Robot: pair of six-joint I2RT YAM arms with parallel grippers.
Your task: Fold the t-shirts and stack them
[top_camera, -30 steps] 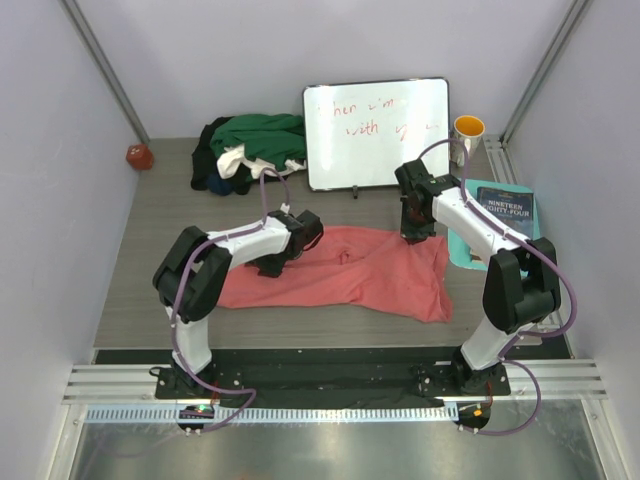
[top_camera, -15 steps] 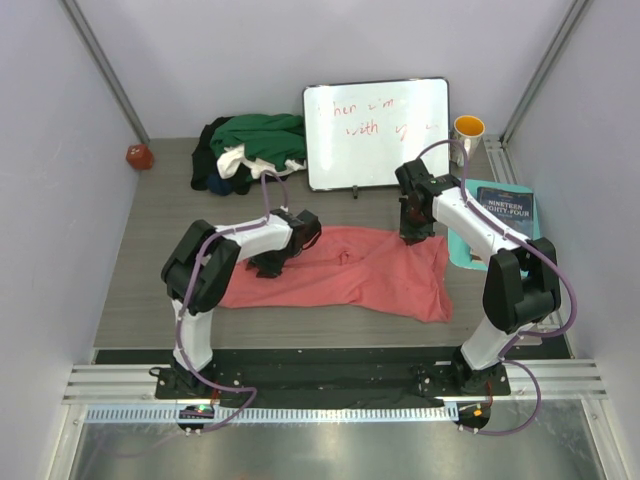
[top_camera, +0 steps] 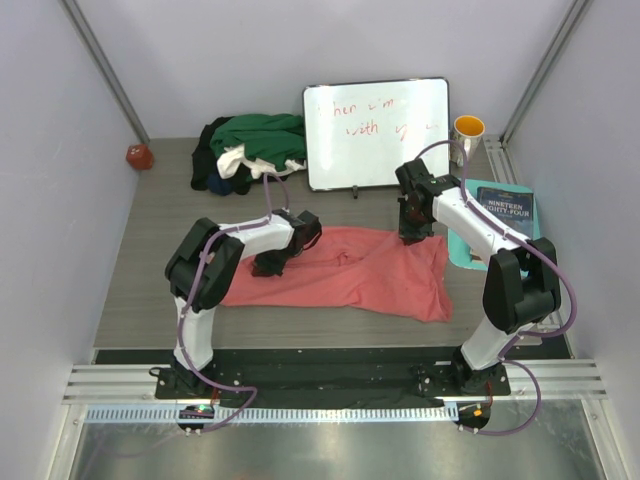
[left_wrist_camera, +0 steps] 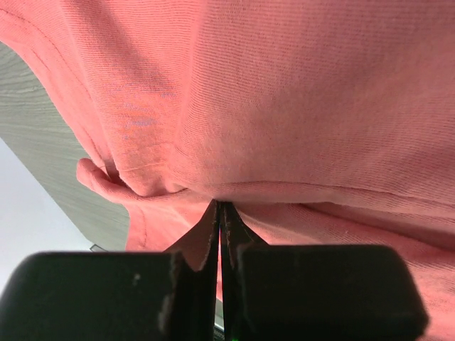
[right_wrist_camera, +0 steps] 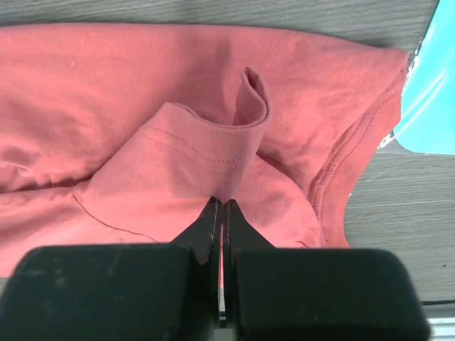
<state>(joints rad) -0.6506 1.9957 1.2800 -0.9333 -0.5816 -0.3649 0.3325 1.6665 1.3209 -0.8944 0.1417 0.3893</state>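
Observation:
A salmon-pink t-shirt [top_camera: 350,275] lies spread and rumpled across the middle of the table. My left gripper [top_camera: 268,262] is down on its left part, shut on a pinched fold of the pink cloth [left_wrist_camera: 234,186]; the closed tips [left_wrist_camera: 220,206] meet at that fold. My right gripper [top_camera: 410,235] is at the shirt's far right edge, shut on a raised, stitched hem fold [right_wrist_camera: 213,153], with its tips [right_wrist_camera: 222,201] closed on it. A heap of dark green, white and black t-shirts [top_camera: 250,150] sits at the back left.
A white board with red writing [top_camera: 377,132] stands behind the shirt. An orange-lined mug [top_camera: 468,135] is at the back right. A dark book [top_camera: 505,212] lies on a teal sheet [right_wrist_camera: 434,99] by the shirt's right edge. A red object [top_camera: 139,156] sits far left.
My left gripper's jaws have shut on the pink cloth, and the left gripper has lowered slightly. The right gripper keeps its hold without moving.

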